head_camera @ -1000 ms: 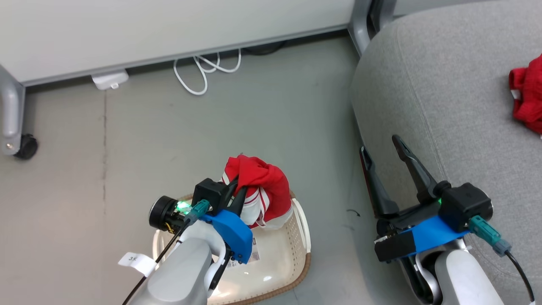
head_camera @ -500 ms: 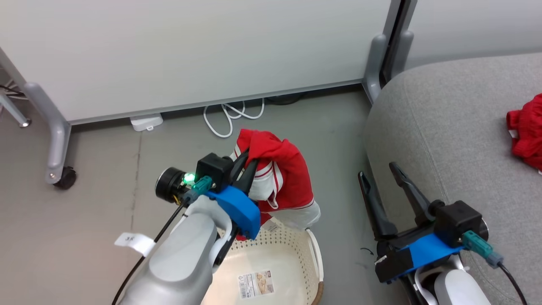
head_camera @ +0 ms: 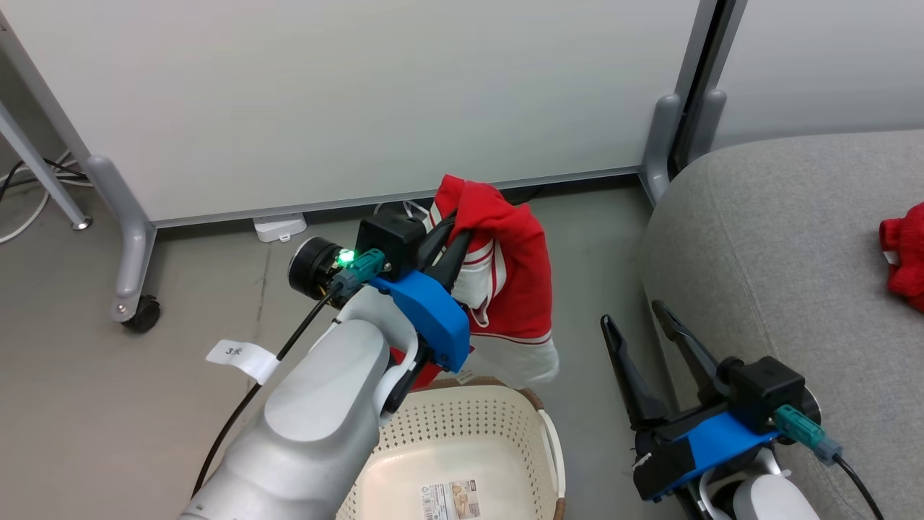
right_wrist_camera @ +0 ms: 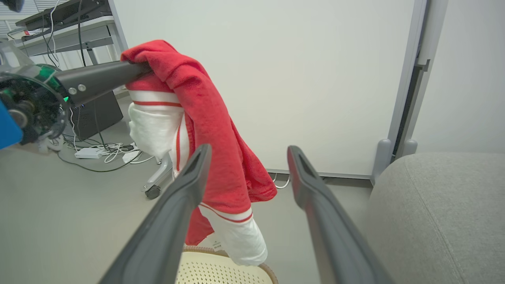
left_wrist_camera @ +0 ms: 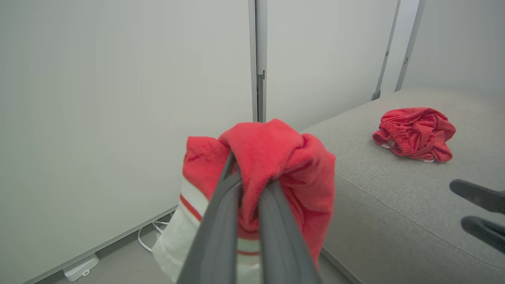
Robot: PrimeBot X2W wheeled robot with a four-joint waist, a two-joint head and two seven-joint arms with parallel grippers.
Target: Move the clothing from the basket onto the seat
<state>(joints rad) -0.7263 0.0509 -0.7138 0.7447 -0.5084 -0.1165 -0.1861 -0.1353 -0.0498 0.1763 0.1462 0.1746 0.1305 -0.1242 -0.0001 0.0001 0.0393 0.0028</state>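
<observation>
Red striped jersey hung from the left gripper, pinched tight between its shut fingers, just above the basket rim. The right gripper gaped wide, holding nothing, beside the sofa edge. Another red garment lay on the sofa. Bare floor lay between basket and sofa.

The left pincer, its two long dark-grey fingers pressed together, clamps a soft red fabric jersey with white stripes and white trim. The cloth bunches over the fingertips and its white hem droops to the lower left. Behind it is the large light-grey upholstered sofa. A crumpled plain red fabric garment lies on it, well in from its rounded near edge. The right pincer pokes in over the sofa, tips apart. A looped white cable lies on the grey floor.
</observation>
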